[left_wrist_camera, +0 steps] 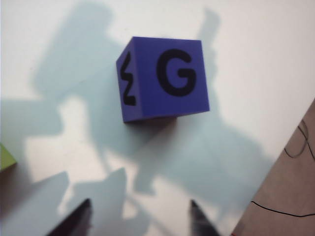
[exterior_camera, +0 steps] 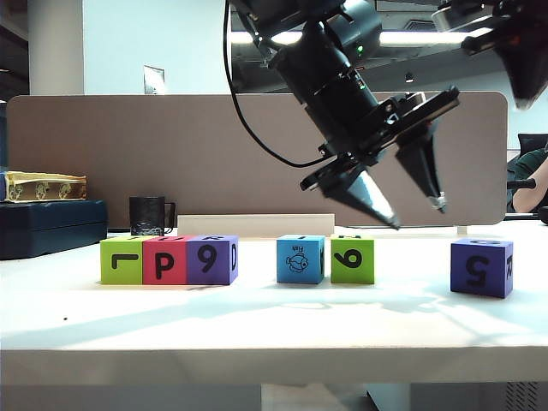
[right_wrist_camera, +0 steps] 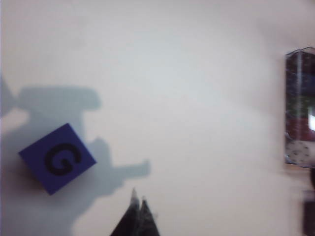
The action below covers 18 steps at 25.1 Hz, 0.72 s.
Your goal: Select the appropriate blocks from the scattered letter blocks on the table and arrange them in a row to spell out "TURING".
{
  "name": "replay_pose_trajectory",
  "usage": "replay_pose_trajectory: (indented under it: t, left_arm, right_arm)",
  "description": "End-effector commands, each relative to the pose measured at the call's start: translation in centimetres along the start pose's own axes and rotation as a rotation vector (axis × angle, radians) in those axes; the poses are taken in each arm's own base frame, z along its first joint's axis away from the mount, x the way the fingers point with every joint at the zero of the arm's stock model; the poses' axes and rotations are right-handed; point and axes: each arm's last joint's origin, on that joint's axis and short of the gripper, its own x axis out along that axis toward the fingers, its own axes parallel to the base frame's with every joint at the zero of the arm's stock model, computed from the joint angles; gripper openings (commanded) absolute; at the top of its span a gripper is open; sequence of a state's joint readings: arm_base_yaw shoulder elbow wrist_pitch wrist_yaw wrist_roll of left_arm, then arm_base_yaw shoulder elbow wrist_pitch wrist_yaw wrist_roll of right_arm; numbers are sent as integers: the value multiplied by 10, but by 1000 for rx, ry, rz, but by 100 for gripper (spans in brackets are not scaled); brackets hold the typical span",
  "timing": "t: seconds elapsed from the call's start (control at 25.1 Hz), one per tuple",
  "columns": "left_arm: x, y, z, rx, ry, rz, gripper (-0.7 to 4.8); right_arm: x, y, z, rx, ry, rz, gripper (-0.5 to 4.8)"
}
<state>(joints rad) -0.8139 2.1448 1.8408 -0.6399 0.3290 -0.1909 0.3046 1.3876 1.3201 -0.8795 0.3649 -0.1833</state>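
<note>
- The purple block with the G on top (left_wrist_camera: 165, 77) stands alone on the table (exterior_camera: 257, 325), well apart from the other blocks. In the left wrist view it lies ahead of the left gripper (left_wrist_camera: 140, 216), between the lines of the two fingertips but not yet between them.
- The left gripper's jaws stand apart with nothing in them, and they hang above the table, over the gap between the lime green block (exterior_camera: 352, 259) and the purple block.
- The block sits a little turned against the jaws. If the gripper comes down without turning, I think one fingertip can land on an edge and push the block away or tip it.
- The foam looks soft, so a hard squeeze may deform it and let it slip out.
- The right gripper (right_wrist_camera: 138, 209) has its jaws together, empty, and hovers near the same block. If both arms go there, they may hit each other.
- The row on the far side holds a lime green (exterior_camera: 121, 260), a red (exterior_camera: 163, 260) and a purple block (exterior_camera: 210, 259), touching; the blue fish block (exterior_camera: 300, 259) stands just beside the lime green block. A low carry could knock these out of line.
</note>
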Motion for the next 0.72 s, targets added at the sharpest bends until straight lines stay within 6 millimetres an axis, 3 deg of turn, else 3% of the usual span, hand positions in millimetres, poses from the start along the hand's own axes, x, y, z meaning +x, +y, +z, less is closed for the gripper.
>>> replay_pose_trajectory:
  t: [0.04, 0.28, 0.48, 0.72]
  left_arm:
    - [3, -5, 6, 64, -62, -4, 400]
    - [13, -19, 13, 132, -181, 25, 405]
    - [34, -29, 10, 179, -211, 67, 405]
    - [60, -26, 2, 186, -193, 106, 408]
  right_arm:
    - [-11, -6, 4, 2, -16, -45, -1]
    - [-23, -11, 8, 13, -42, -52, -1]
    - [-28, -13, 6, 11, -37, -49, -1]
    - [-31, -13, 3, 7, -24, -40, -1]
